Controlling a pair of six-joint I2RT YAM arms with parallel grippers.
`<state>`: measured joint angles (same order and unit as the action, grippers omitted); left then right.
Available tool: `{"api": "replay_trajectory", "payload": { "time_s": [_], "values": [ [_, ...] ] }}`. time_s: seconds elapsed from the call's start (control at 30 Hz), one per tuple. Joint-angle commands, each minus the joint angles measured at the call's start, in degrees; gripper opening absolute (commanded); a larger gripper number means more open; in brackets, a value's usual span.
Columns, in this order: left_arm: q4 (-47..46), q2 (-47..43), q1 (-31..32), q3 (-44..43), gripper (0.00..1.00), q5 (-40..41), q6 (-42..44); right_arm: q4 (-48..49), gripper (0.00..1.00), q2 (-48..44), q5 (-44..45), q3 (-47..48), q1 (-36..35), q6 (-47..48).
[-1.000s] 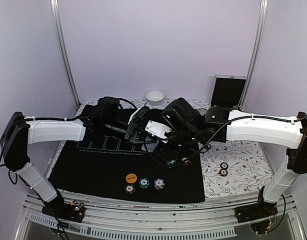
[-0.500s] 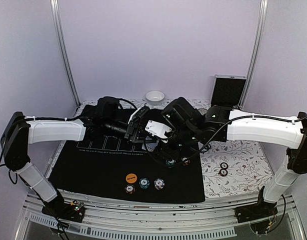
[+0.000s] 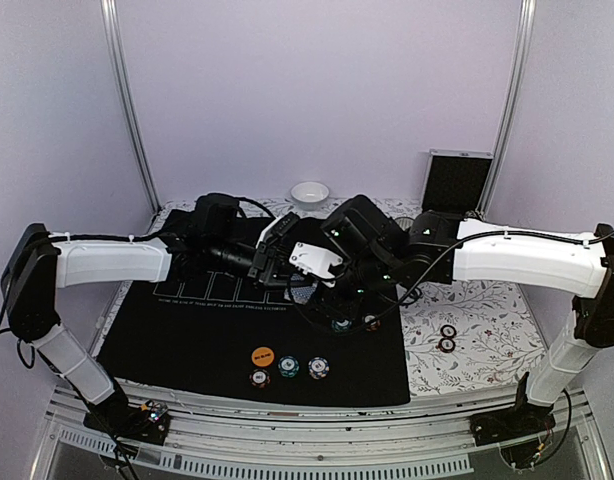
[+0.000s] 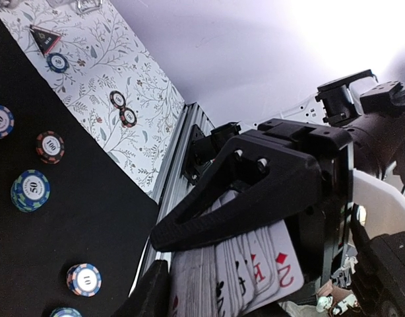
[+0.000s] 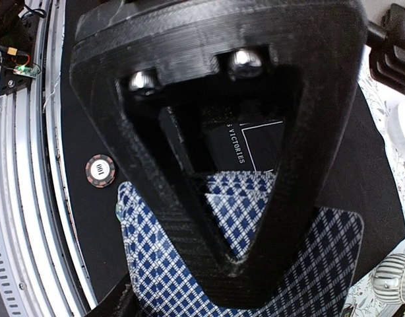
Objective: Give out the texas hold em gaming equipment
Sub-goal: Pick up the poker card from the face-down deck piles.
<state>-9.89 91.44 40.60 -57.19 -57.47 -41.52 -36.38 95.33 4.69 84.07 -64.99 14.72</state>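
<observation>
Both arms (image 3: 112,262) wear smooth white plastic shells (image 3: 527,258) over black joints (image 3: 32,285), with thin black cables (image 3: 97,240) running along them. The right gripper (image 5: 179,284) has a ribbed black triangular printed finger (image 5: 189,33) fastened by 2 silver screws (image 5: 144,80).

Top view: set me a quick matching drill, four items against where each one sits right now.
Items:
1 orange disc
2 white bowl
3 chip pair
4 playing cards

Places:
A on the floral cloth, right of the black mat
B fanned, held in the air
C on that mat, near side
D at the far edge, centre

Pairs: 1-C; 2-D; 3-A; 4-B
</observation>
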Motion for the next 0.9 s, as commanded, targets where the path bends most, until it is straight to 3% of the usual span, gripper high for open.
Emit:
{"api": "replay_trajectory", "payload": {
  "time_s": [0.0, 0.2, 0.4, 0.6, 0.87],
  "values": [
    [5.4, -1.1, 0.8, -2.1, 0.35, -0.4, 4.4, -0.7, 0.13, 0.7, 2.4, 1.1, -0.1, 0.6],
    [13.0, -1.5, 0.5, -4.2, 0.45, 3.0, 9.1, -0.8, 0.13, 0.5, 2.8, 0.8, -0.1, 0.5],
    [13.5, -2.2, -0.4, -3.8, 0.47, 3.8, 9.2, -0.8, 0.13, 0.3, 2.5, 0.8, -0.1, 0.2],
    [14.2, -3.5, -1.2, -4.2, 0.58, 4.5, 9.8, -0.8, 0.12, 0.3, 2.2, 0.7, -0.1, 0.2],
    [20.9, -3.2, -1.3, -6.5, 0.55, 11.4, 13.5, -0.8, 0.12, 0.6, 2.1, 0.8, -0.1, 0.1]
  ]
}}
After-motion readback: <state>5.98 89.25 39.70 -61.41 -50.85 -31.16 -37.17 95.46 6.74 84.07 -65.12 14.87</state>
